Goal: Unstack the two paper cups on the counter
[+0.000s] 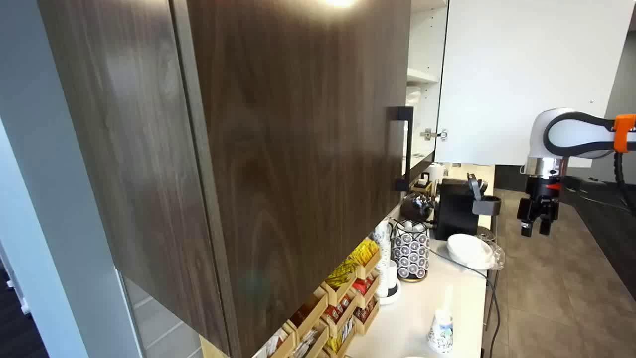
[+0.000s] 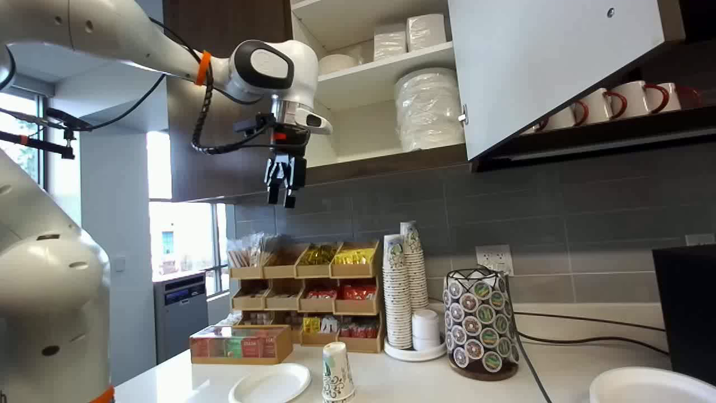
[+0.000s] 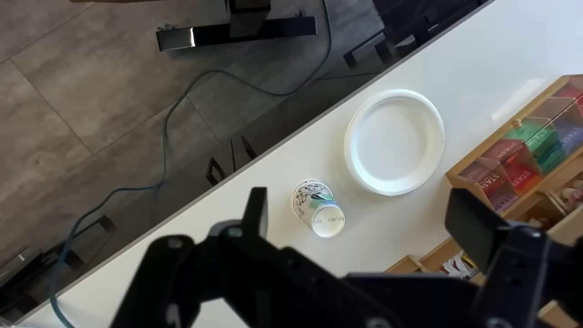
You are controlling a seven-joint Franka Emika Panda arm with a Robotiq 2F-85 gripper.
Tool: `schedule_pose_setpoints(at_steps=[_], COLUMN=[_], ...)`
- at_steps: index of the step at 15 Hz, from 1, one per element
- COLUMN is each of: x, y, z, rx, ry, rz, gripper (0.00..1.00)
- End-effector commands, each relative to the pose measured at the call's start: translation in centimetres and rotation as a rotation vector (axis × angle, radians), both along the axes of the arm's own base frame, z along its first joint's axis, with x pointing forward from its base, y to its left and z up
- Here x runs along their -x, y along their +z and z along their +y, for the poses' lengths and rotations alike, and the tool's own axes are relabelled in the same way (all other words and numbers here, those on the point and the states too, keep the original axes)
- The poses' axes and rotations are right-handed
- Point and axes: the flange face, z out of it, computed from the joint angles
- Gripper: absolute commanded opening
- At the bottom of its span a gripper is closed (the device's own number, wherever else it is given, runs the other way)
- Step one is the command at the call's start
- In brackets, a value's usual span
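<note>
Presently, the paper cups are seen on the smooth white desk, mouths down, fitted one into the other as a single tapered form with a doubled rim; dark curls and green leaves are printed on them. The end effector is held high over the desk, its jaws spread well apart. Near the cups, a shallow round plate is placed. Behind these, a wooden box with clear panels and a wooden rack filled with packets are set. Beside the rack, tall cup stacks are stood, then a wire pod holder; near this holder, the desk is crossed by a thin cable.
</note>
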Motion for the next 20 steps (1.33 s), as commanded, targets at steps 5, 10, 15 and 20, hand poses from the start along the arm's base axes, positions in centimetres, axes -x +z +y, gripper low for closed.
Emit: schedule_pose_setpoints(at_steps=[5, 10, 15, 20], x=[0.0, 0.0, -3.6, -9.4], y=[0.0, 0.0, -4.2, -11.5], z=[0.0, 0.0, 6.1, 13.9], rx=[0.0, 0.0, -0.054, 0.004], ry=[0.0, 0.0, 0.149, 0.197], rz=[0.001, 0.001, 0.109, 0.119], gripper=[1.0, 1.0, 1.0, 1.0])
